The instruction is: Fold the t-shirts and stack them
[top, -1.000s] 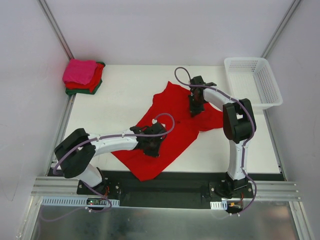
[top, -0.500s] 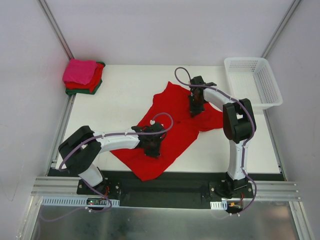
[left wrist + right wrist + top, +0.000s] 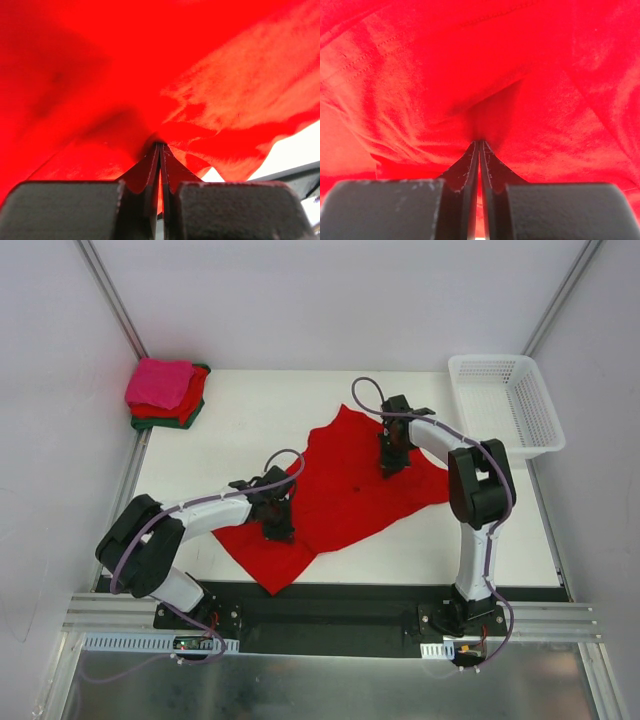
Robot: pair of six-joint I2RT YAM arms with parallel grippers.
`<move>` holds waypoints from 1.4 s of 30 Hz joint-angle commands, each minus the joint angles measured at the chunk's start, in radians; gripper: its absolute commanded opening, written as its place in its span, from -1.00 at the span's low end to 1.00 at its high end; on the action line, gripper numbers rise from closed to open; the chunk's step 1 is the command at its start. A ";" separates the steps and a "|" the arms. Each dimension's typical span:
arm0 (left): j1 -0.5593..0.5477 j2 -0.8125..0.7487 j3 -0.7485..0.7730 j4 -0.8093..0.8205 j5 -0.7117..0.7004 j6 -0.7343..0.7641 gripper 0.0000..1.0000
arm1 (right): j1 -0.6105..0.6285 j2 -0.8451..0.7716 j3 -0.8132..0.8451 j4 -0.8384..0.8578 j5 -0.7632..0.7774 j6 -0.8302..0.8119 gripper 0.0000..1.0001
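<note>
**A robot test cell in a lab**

This is a purpose-built enclosure, not a home or a shop. Plain white panel walls point(image 3: 330, 300) close it in on three sides, held by bare aluminium posts point(image 3: 108, 298) at the corners. The white tabletop point(image 3: 250, 430) has no furniture around it. Two white-and-black robot arms, left point(image 3: 200, 512) and right point(image 3: 470, 480), are bolted to a black base plate point(image 3: 330, 605) along its near edge. In front of that runs a slotted aluminium rail point(image 3: 110, 612). Purple cables point(image 3: 370, 390) loop openly along both arms.
</note>
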 commanded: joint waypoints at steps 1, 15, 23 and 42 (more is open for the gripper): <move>0.067 0.018 0.003 -0.139 -0.151 0.100 -1.00 | -0.007 -0.034 -0.057 -0.089 0.020 0.013 -0.88; 0.193 0.179 0.228 -0.200 -0.232 0.288 -1.00 | -0.053 -0.141 -0.180 -0.118 0.026 0.011 -0.86; 0.247 0.242 0.276 -0.216 -0.280 0.357 -1.00 | -0.057 -0.164 -0.209 -0.131 0.031 0.010 -0.86; 0.225 -0.169 0.222 -0.208 -0.073 0.318 -1.00 | 0.050 -0.420 -0.281 -0.046 0.048 -0.004 -0.81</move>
